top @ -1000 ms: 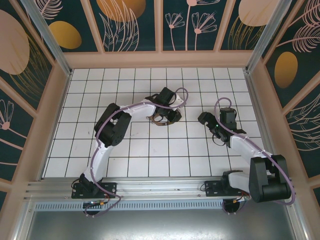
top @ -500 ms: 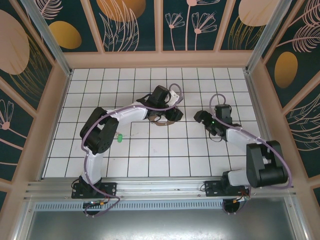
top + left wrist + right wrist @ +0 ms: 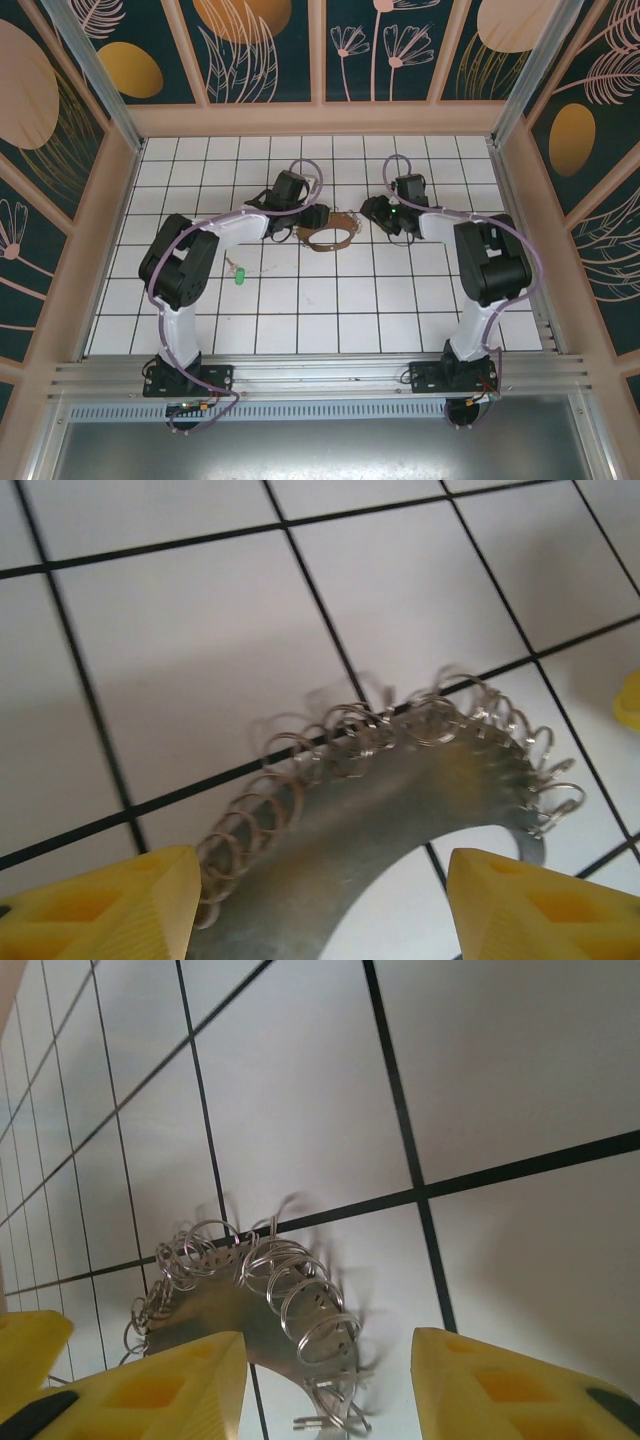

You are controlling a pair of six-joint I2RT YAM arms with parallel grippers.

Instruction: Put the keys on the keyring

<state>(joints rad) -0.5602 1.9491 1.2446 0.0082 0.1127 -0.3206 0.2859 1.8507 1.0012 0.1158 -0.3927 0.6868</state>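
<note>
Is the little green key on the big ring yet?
Not yet. The green key lies by itself on the white tiled table, apart from the keyring, touching no part of it.

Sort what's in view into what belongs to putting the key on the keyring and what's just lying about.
Belongs to the job:
green-headed key, lying alone on the tiles left of the hoop
keyring, a grey hoop fringed with small silvery rings

Just surroundings:
white tiled floor
patterned wall panels
metal rail at the near edge
</note>
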